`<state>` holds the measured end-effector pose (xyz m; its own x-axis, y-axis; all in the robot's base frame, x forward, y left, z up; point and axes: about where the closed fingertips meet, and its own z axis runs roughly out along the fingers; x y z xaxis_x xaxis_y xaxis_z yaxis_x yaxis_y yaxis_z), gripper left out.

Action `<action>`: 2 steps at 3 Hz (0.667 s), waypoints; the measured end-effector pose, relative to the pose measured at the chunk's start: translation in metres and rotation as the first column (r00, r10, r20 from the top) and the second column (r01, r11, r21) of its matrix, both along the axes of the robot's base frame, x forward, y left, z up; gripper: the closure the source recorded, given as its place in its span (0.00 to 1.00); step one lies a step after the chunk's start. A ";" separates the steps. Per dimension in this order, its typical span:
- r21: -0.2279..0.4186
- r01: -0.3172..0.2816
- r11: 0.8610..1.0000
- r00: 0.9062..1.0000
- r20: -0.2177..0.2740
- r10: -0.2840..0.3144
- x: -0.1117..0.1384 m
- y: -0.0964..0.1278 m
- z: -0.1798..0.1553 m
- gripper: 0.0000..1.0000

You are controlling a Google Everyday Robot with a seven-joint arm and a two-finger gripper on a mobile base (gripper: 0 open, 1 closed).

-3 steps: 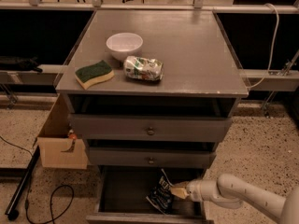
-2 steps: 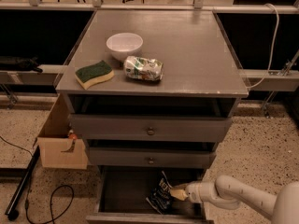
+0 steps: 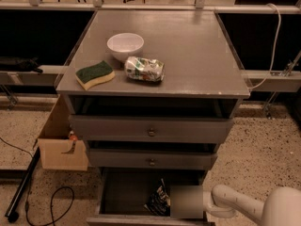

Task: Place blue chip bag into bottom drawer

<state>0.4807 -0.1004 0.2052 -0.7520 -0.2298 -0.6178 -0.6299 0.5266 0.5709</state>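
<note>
Finishing the place step: the blue chip bag (image 3: 159,199) is already sitting inside the open bottom drawer (image 3: 127,192), toward its right half, at 6 o'clock in the view. It is standing roughly on edge rather than lying flat.

The gripper (image 3: 186,200) is sitting at the bag's 3 o'clock, inside the drawer and right against it. I cannot tell how far open it is, or whether it is gripping the bag or has let go. The arm (image 3: 235,205) is reaching in from 4 o'clock.

My read is that the next move is calling for a release, then a clean pull-out up and toward 3 o'clock without dragging the bag over the drawer's front lip.

Versus a second ago, the bag is sitting about where it was, maybe a touch lower. The arm is riding lower, and more of its pale upper link is showing at 4 o'clock.

On the bench (image 3: 188,55), the white bowl (image 3: 125,45), sponge (image 3: 95,74) and green-and-white packet (image 3: 145,69) are staying put at 11 o'clock.
</note>
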 end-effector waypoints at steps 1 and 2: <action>0.017 -0.017 1.000 1.000 -0.002 0.017 0.003 0.011 -0.021 1.00; 0.024 -0.027 0.999 1.000 0.010 0.027 0.002 0.015 -0.024 0.96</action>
<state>0.4828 -0.0850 0.1814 -0.7393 -0.2350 -0.6311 -0.6497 0.4951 0.5768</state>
